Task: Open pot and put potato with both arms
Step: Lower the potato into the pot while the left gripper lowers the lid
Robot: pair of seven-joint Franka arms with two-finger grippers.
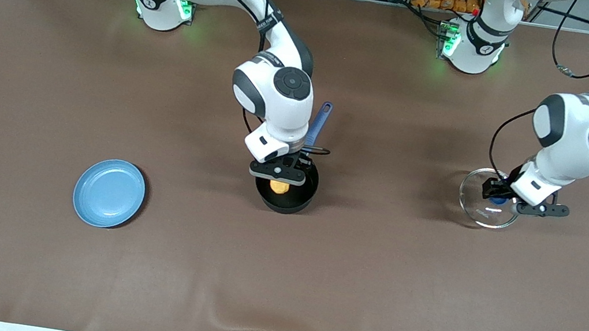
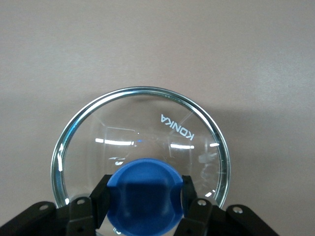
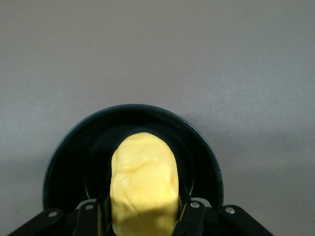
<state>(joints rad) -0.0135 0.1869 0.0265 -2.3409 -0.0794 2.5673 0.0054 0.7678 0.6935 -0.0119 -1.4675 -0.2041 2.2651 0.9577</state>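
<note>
From the high camera across the brown worktop [image 1: 311, 285], the right arm's tool [image 1: 280, 178] hangs over the small round black saucepan with a long blue handle [image 1: 285, 202], which stands mid-worktop, and the small lumpy yellow-orange potato [image 1: 279, 187] shows just under it, inside the pot's rim. Toward the left arm's end of the worktop, the left arm's tool [image 1: 499, 199] holds the blue knob of the clear glass lid [image 1: 483, 214], up off the worktop and well apart from the pot. A flat light-blue plate [image 1: 109, 192] lies toward the right arm's end, bare. In the left wrist view the black fingers [image 2: 101, 199] press either side of the blue knob [image 2: 145, 196], so this tool is clamped on the lid [image 2: 138, 128]. In the right wrist view the fingers [image 3: 189, 211] flank the potato [image 3: 142, 187] closely, gripping it over the pot's dark hollow [image 3: 197, 147]. To my eye the drop is the step in hand: the potato should go low and centred before the fingers part, so it neither bounces off the rim nor tips the light pot.
</note>
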